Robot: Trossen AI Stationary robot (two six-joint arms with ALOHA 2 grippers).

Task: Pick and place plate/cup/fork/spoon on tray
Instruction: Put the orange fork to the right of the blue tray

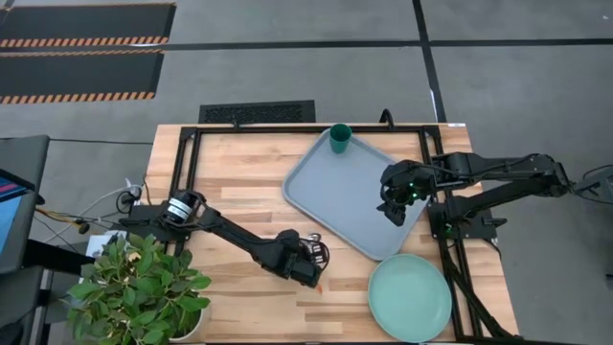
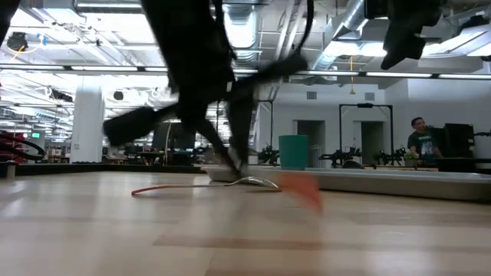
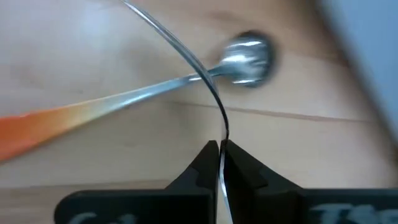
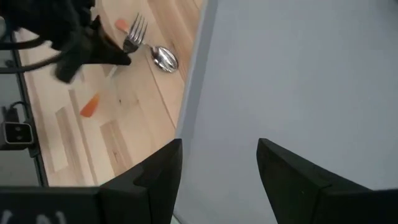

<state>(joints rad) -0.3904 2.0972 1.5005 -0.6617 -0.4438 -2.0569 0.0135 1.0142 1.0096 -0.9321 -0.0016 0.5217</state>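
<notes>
My left gripper (image 1: pixel 311 261) is low over the table's near middle, shut on the silver fork (image 4: pixel 135 31). In the left wrist view the fork shows edge-on as a thin curved strip (image 3: pixel 211 93). The spoon (image 3: pixel 249 57) lies on the wood beside it, bowl toward the tray and orange handle (image 3: pixel 25 130) away. The light blue-grey tray (image 1: pixel 350 206) lies right of centre, with the dark green cup (image 1: pixel 340 137) upright at its far corner. The mint-green plate (image 1: pixel 410 297) rests on the table at the near right. My right gripper (image 1: pixel 395 206) hovers open and empty over the tray (image 4: pixel 298 74). My left gripper pinches the fork's thin metal (image 3: pixel 221 163) between its two fingertips, across its flat faces. The fork passes over the spoon's neck, and its tines (image 4: pixel 138 26) stick out past the fingers, tilted up. I cannot tell whether its other end rests on the table.
A potted plant (image 1: pixel 144 287) stands at the table's near left corner. A black frame (image 1: pixel 187 153) runs along the table's edges. A person (image 2: pixel 418 138) is far back in the room.
</notes>
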